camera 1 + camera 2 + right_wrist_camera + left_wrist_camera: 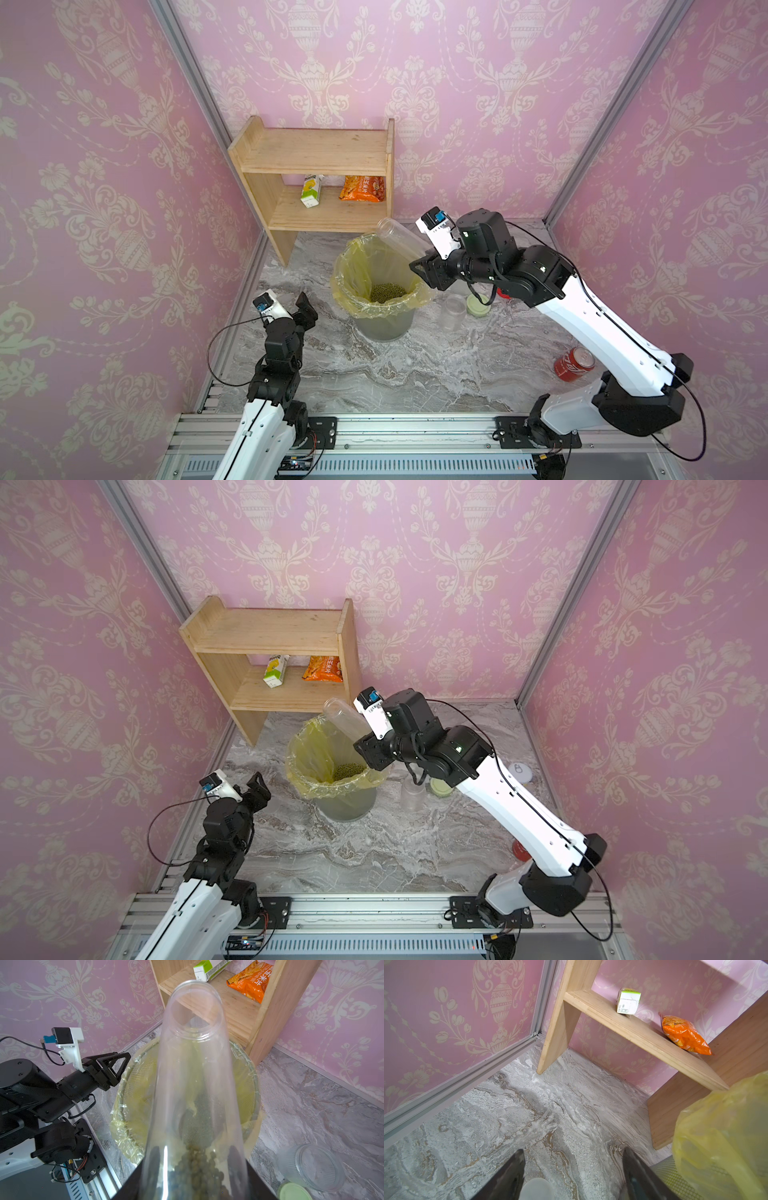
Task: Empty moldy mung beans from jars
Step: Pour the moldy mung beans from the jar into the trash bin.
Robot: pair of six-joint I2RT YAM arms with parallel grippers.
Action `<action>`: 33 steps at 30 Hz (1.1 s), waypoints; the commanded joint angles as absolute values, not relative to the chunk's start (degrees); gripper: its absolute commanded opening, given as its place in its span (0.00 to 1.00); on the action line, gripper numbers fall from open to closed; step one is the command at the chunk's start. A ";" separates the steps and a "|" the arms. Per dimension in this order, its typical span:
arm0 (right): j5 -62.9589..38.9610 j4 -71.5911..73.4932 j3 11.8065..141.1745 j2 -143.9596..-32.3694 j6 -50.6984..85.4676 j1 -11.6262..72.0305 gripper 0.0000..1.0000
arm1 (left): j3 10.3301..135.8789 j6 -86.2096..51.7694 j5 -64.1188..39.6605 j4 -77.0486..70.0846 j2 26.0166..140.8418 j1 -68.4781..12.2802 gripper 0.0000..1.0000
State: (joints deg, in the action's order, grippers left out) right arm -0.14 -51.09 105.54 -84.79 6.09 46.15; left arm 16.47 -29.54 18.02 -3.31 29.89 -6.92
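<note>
Right gripper (424,259) clamped on tall jar (401,239), tilted mouth-high over bin (384,326); mung beans (199,1165) gathered at its base, more heaped in bin; left gripper (305,306) released, fingers apart above translucent lid (537,1188).

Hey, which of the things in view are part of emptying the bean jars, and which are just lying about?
Job: tall clear plastic jar, olive-green mung beans, grey bin with yellow bag, short clear jar, pale green lid.
Lying about: red soda can, white-and-green carton, orange snack bag, wooden shelf.
</note>
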 commanded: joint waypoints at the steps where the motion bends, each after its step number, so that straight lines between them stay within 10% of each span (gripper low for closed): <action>1: -0.34 -69.49 113.44 -89.85 7.80 46.18 0.40 | 17.53 -27.03 15.71 -0.94 29.43 -6.53 0.75; 13: 0.81 -99.16 148.77 -112.59 8.26 47.50 0.44 | 14.64 -27.05 12.85 -6.45 28.79 -6.52 0.74; 33: 2.13 -95.22 143.81 -108.57 10.10 47.30 0.42 | 18.77 -25.67 10.24 -2.71 27.76 -6.55 0.75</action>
